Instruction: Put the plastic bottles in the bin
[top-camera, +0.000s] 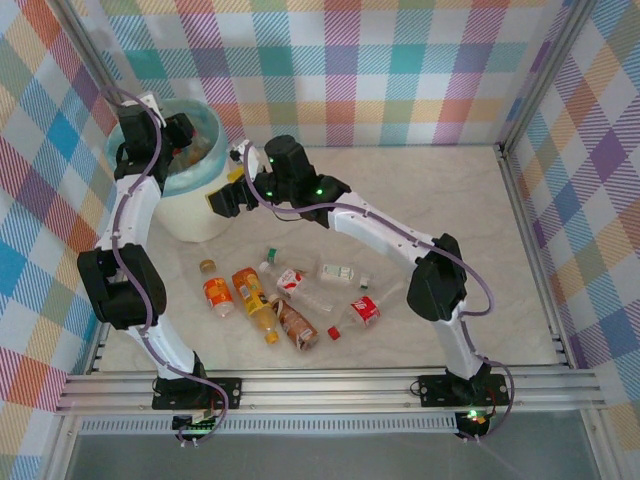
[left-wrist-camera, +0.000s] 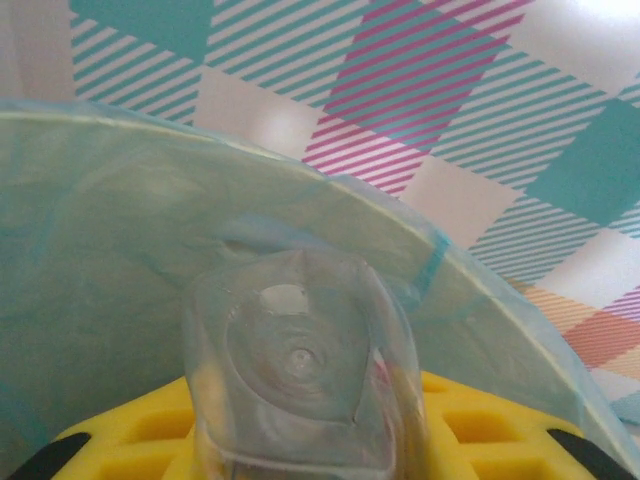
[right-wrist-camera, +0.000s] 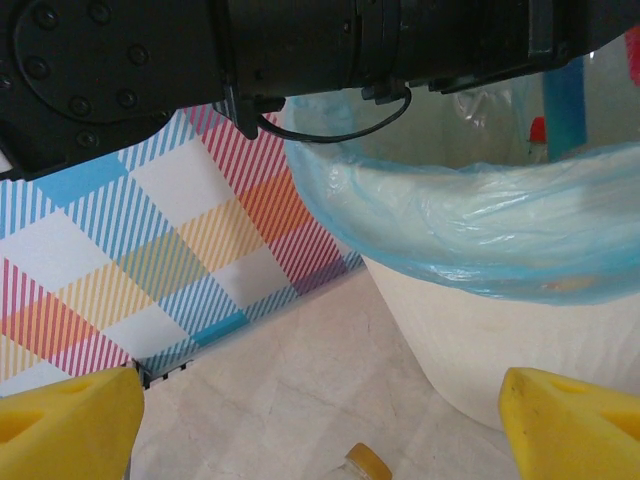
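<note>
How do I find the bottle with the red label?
Find the round white bin at the far left of the table. Plastic bottles lie scattered in front of it; go to the right end. That bottle has a red label; its neighbours are clear.

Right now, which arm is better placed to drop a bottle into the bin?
Left: the left tool grips a clear bottle above the bin; the right tool hangs open and empty beside it.
</note>
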